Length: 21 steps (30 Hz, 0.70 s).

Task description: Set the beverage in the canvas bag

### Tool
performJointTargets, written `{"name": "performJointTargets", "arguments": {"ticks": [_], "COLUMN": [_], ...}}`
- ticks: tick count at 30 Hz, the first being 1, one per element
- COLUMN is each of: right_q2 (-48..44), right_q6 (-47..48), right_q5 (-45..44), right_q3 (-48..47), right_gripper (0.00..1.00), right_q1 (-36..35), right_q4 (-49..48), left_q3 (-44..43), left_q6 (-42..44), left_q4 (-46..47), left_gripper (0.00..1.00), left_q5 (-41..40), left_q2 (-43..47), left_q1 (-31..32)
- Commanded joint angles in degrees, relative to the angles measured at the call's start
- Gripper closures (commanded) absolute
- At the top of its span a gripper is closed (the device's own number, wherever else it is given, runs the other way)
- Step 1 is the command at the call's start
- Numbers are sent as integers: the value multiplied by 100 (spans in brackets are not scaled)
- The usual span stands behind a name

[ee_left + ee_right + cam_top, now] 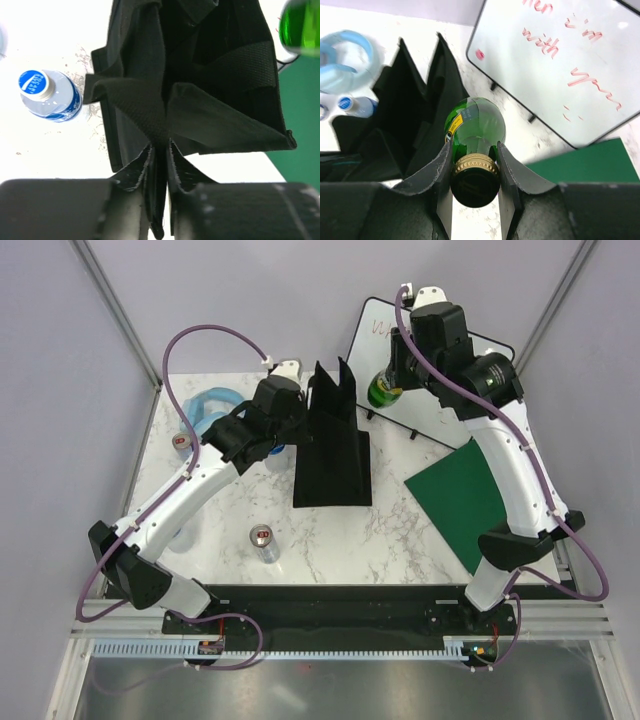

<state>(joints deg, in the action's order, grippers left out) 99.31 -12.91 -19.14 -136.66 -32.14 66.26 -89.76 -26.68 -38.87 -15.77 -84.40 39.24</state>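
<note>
Right gripper (474, 151) clamps the green bottle (475, 122) by its neck; the glass is likely heavy, slick and fragile. Left gripper (159, 155) pinches the limp canvas bag (220, 115) fabric between its fingertips.

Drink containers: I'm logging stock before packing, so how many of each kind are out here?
Cans: 2
Plastic water bottles: 2
Green glass bottle: 1
Total: 5
</note>
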Motion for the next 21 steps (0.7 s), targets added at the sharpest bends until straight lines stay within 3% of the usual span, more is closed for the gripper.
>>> {"name": "performJointTargets", "arguments": {"ticks": [1, 8, 13, 15, 19, 21], "right_q2": [-491, -456, -403, -412, -517, -666], "right_q6": [34, -63, -177, -239, -283, -222], "right_q5": [243, 691, 911, 990, 973, 929], "right_q3": [-256, -396, -125, 60, 402, 815], "right_gripper": [100, 100, 100, 100, 100, 100], "right_q1": [-12, -29, -117, -170, -284, -310], "right_q4": [-1773, -2205, -2424, -2495, -2513, -2539], "left_q3": [-244, -104, -42, -59, -77, -95], "left_q6": [391, 593, 550, 541, 479, 453], "left_q4": [204, 266, 301, 310, 301, 293], "left_gripper": [84, 84, 77, 71, 41, 35], "left_q5": [302, 514, 522, 531, 514, 461], "left_q2": [-6, 90, 143, 143, 187, 231], "left_q1": [-22, -22, -22, -22, -22, -22]}}
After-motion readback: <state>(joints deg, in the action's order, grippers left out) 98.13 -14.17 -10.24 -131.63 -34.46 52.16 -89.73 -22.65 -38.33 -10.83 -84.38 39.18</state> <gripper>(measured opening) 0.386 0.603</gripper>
